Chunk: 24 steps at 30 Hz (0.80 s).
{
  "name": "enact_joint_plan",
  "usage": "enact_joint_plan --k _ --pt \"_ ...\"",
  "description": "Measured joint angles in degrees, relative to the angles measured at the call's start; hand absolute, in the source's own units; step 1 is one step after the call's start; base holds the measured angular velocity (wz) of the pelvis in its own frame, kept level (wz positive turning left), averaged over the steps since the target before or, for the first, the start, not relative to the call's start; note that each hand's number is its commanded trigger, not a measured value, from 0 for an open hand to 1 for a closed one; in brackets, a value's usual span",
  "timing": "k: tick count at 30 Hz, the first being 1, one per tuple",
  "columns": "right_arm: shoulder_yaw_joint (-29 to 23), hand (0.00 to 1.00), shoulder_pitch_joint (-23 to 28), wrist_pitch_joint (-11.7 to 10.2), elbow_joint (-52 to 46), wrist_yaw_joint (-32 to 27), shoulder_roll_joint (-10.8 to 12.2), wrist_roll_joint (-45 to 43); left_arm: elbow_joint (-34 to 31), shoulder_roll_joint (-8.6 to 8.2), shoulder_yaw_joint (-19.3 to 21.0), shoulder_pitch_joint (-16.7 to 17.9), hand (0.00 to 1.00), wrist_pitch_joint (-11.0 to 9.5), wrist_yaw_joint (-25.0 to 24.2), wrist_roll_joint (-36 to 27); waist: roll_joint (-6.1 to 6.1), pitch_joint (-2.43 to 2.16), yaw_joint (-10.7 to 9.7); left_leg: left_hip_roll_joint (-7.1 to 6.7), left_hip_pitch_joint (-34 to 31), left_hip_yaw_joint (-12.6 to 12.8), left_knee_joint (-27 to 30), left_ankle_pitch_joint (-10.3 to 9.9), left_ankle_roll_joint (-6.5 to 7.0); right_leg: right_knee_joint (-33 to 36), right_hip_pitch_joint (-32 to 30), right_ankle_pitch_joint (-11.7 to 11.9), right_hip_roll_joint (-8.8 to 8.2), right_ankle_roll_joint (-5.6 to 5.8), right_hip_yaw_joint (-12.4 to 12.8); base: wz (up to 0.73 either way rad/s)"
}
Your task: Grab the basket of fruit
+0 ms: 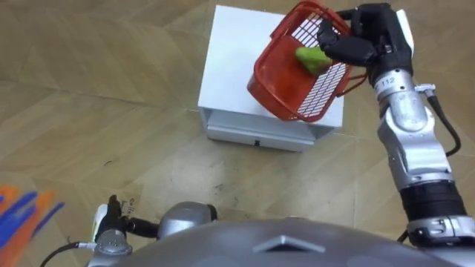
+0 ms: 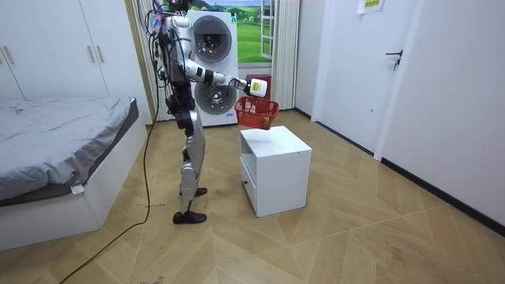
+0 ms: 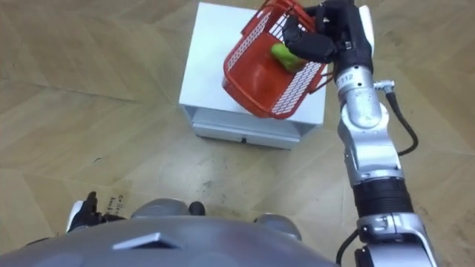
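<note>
Fingers (image 1: 335, 44) of right hand (image 1: 375, 30) tight around red basket (image 1: 282, 89) rim, green fruit (image 1: 310, 59) half-hidden behind.

A white desk (image 1: 230, 67) stands on the wooden floor (image 1: 89, 111), with an open slot and a drawer in its front. The tilted basket (image 1: 271, 85) hangs over its far right corner; whether they touch is unclear.
</note>
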Motion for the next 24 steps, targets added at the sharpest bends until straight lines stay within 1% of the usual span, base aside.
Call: enact_joint_plan --k 1,2,3,5,6,8,9,10,12,13,14,16,18,19,20,21,23,24 --pt "-0.13 1.0 -0.15 0.0 0.16 -0.04 -0.04 -0.04 -0.02 0.0 -0.01 -0.04 0.0 0.05 -0.57 0.9 -0.14 0.15 -0.02 -0.39 -0.58 0.0 0.57 -0.18 0.29 1.63 -1.04 -0.51 -0.64 0.19 -0.38 0.0" --pt "-0.1 1.0 -0.71 0.0 1.07 0.0 -0.01 0.06 0.02 0.03 -0.07 -0.05 0.0 0.1 -0.75 1.08 -0.13 0.23 -0.04 -0.38 -1.13 -0.05 1.03 -0.2 0.5 2.73 -1.83 -0.53 -1.04 0.18 -0.67 0.0" --pt "-0.08 1.0 -1.11 0.0 1.66 -0.03 0.01 0.27 0.01 0.06 -0.11 -0.07 0.0 0.17 -0.78 1.22 -0.17 0.24 -0.07 -0.43 -1.47 -0.04 1.25 -0.23 0.75 2.96 -2.11 -0.53 -1.27 0.18 -0.85 0.05" --pt "-0.03 1.0 -3.62 -0.01 5.19 -0.29 -0.04 1.79 -0.05 0.27 -0.13 -0.36 0.0 0.25 -0.94 1.76 -0.22 0.29 0.07 -0.77 -3.52 -0.26 3.02 -0.71 1.56 3.38 -3.14 -0.49 -1.77 0.17 -1.5 0.07" --pt "0.02 1.0 -4.75 -0.03 6.68 -0.31 -0.03 1.8 -0.05 0.47 -0.13 -0.46 0.0 0.25 -1.11 2.06 -0.28 0.35 0.1 -0.85 -4.12 -0.26 3.62 -0.81 1.7 3.34 -3.39 -0.45 -1.92 0.23 -1.78 0.0" --pt "-0.01 1.0 -9.23 -0.06 13.74 -0.83 -0.05 1.79 0.02 1.23 -0.09 -0.8 0.0 0.27 -2.61 2.52 -0.2 0.41 0.49 -0.92 -6.26 -0.3 5.56 -1.06 2.13 2.37 -4.12 -0.03 -2.05 0.64 -2.12 0.0" --pt "-0.02 1.0 -10.1 -0.06 15.18 -1.01 -0.07 1.79 0.02 1.37 -0.08 -0.86 0.0 0.29 -2.94 2.84 -0.15 0.44 0.67 -0.94 -6.69 -0.29 5.96 -1.13 2.24 2.03 -4.25 0.04 -2.05 0.72 -2.12 0.0" --pt "-0.01 1.0 -11.27 -0.05 17.4 -1.21 -0.13 1.79 0.02 1.43 -0.09 -0.95 0.0 0.47 -3.18 3.14 -0.01 0.49 1.11 -0.9 -7.56 -0.34 6.67 -1.22 2.39 1.17 -4.41 0.47 -1.93 1.04 -2.15 0.0" --pt "-0.01 1.0 -11.82 -0.05 18.73 -1.33 -0.36 1.86 -0.01 1.39 -0.11 -1.02 0.0 0.85 -3.19 3.13 0.34 0.46 1.86 -0.78 -8.97 -0.69 7.44 -1.2 2.47 0.69 -5.12 1.17 -1.63 1.12 -2.13 0.02" --pt "0.02 1.0 -12.07 -0.05 19.24 -1.32 -0.48 1.77 0.0 1.41 -0.08 -0.95 0.0 1.07 -3.19 3.13 0.47 0.55 2.14 -0.58 -9.51 -0.79 7.69 -1.17 2.52 0.17 -5.32 1.68 -1.34 0.99 -2.13 0.0" --pt "0.06 1.0 -12.56 -0.05 20.12 -1.34 -0.57 1.76 0.0 1.44 -0.07 -0.85 0.0 1.37 -3.18 3.19 0.59 0.48 2.72 -0.33 -10.11 -0.8 7.96 -1.16 2.52 0.14 -5.86 2.05 -1.12 0.88 -2.09 0.0" --pt "0.11 1.0 -13.02 -0.05 21.26 -1.5 -0.63 1.88 0.01 1.48 -0.09 -0.77 0.0 1.69 -3.15 3.27 0.68 0.48 3.3 -0.29 -10.58 -0.97 8.19 -1.13 2.51 -0.73 -5.9 2.09 -0.99 0.91 -2.23 0.05" --pt "0.23 1.0 -13.26 -0.05 21.72 -2.08 -0.65 2.19 -0.05 1.5 -0.12 -0.8 0.0 1.66 -2.96 3.27 0.9 0.43 3.53 -0.33 -11.26 -1.64 8.22 -0.86 2.45 -0.73 -6.04 2.14 -0.96 0.87 -2.9 0.18" --pt "0.32 1.0 -13.43 -0.06 22.25 -2.32 -0.66 2.57 -0.01 1.52 -0.14 -0.74 0.0 1.67 -2.74 3.18 1.1 0.36 3.63 -0.31 -11.53 -1.99 8.26 -0.77 2.39 -0.8 -6.05 2.17 -0.99 0.82 -3.69 0.2" --pt "0.32 1.0 -13.66 -0.07 22.88 -2.61 -0.72 2.98 -0.03 1.52 -0.19 -0.58 0.0 1.66 -2.74 3.25 1.38 0.26 3.92 -0.29 -11.69 -2.25 8.32 -0.72 2.32 -0.84 -6.05 2.18 -0.94 0.8 -4.05 0.15" --pt "0.32 1.0 -14.13 -0.07 23.66 -2.73 -0.72 3.42 -0.08 1.51 -0.21 -0.44 0.0 1.66 -2.74 3.29 1.55 0.27 4.04 -0.26 -11.72 -2.27 8.48 -0.71 2.3 -0.84 -6.05 2.18 -0.92 0.8 -4.11 0.08" --pt "0.28 1.0 -17.12 -0.07 27.79 -3.43 -0.94 4.19 -0.1 1.5 -0.17 -0.09 0.0 1.67 -2.8 3.59 2.2 0.25 4.2 -0.28 -12.08 -2.44 8.57 -0.57 2.27 -1.01 -6.15 2.18 -0.92 0.79 -4.51 0.06" --pt "0.28 1.0 -17.61 -0.07 28.43 -3.49 -1.08 4.26 -0.11 1.51 -0.16 -0.07 0.0 1.68 -2.81 3.61 2.33 0.25 4.29 -0.29 -12.16 -2.52 8.55 -0.56 2.27 -1.04 -6.16 2.18 -0.92 0.79 -4.63 0.1"
